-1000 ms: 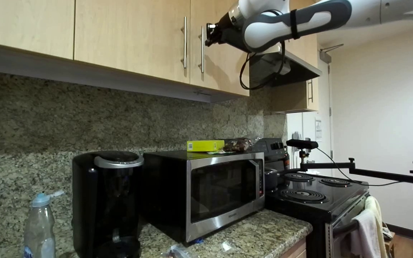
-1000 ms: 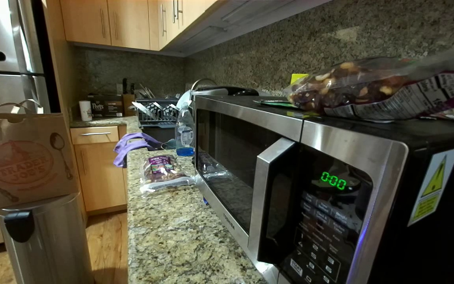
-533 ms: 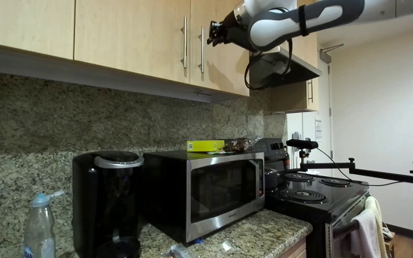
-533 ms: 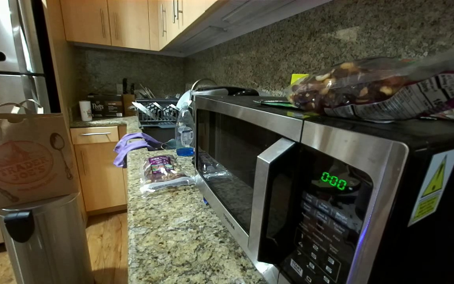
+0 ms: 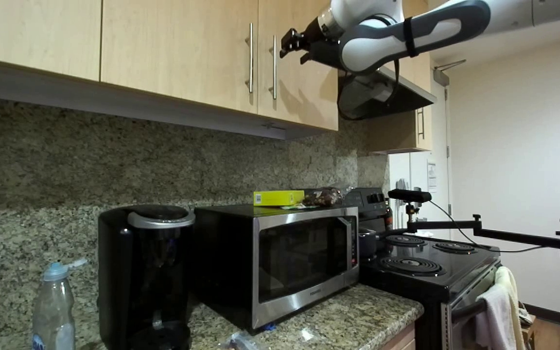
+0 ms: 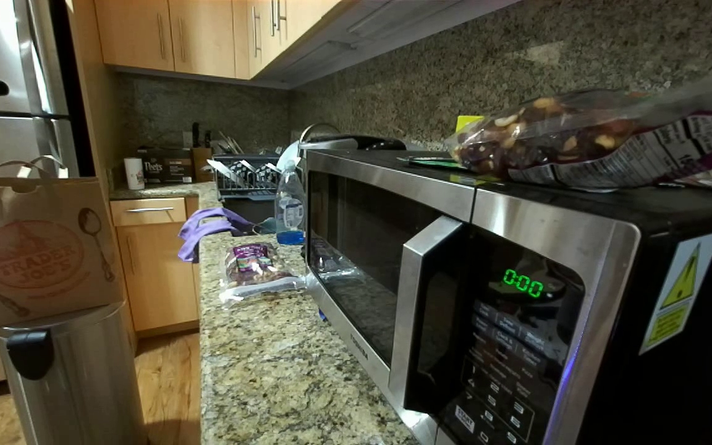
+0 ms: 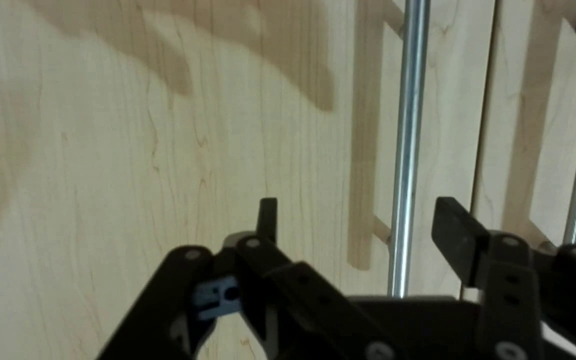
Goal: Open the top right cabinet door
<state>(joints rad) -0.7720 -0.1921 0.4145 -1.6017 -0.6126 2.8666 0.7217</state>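
Door (image 5: 292, 82) is in the upper row, closed, between the wider door (image 5: 178, 43) and the hood (image 5: 411, 97). Expect a stiff, fairly light panel on hinges, some initial resistance, not fragile. Grab its bar (image 7: 408, 140) about mid-length; smooth metal, could slide in a weak pinch, should hardly flex. Gripper (image 7: 357, 212): 2 fingers (image 7: 268, 215) spread apart, nothing clamped; wrist view has the bar lined up between them, depth gap hard to judge. Pull along the swing arc. Counts: 1 door to open, 1 bar on it (2 visible in wrist view), 1 microwave (image 5: 304, 257), 1 coffee maker (image 5: 144, 272), 3 burners (image 5: 412, 265) in sight, 2 snack bags (image 6: 547, 139).
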